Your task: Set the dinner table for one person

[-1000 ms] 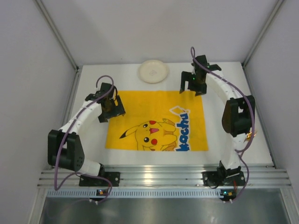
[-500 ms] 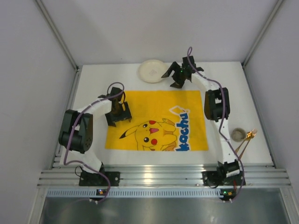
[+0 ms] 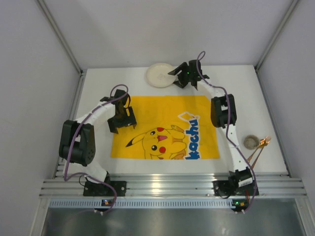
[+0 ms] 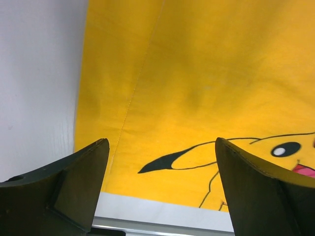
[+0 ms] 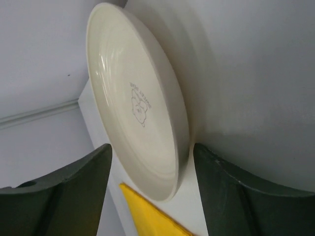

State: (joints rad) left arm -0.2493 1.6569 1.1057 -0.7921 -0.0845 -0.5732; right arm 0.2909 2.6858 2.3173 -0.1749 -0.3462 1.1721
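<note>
1. Firstly, at 6 o'clock an aluminium rail (image 3: 162, 186) runs along the near edge of the dinner table (image 3: 261, 98) and carries both arm bases.
2. At about 4 o'clock a small round bowl (image 3: 251, 142) sits on the bare white tabletop. Thin gold-coloured utensils (image 3: 262, 146) lie just beside it on its 3 o'clock side. They are too small to tell which kind they are.
3. In the centre of the table a yellow cloth (image 3: 162, 110) lies flat. It has a Pikachu drawing and blue letters on its near half.
4. The left gripper (image 3: 121, 127) hangs over the 9 o'clock side of the cloth. Its jaws are spread wide with nothing between them. In the left wrist view, the black-tipped ear of the drawing shows below the fingers (image 4: 78, 187).
5. The right gripper (image 3: 175, 78) is at 12 o'clock, at the 3 o'clock side of the plate (image 3: 158, 75). Its jaws are also spread wide. In the right wrist view the plate's rim lies in the gap between them, but I cannot tell if a finger touches it.
6. The plate, cream-white and round, rests on the bare table at 12 o'clock. It is near the far edge of the cloth but not on it. A faint printed mark is in its middle.
</note>
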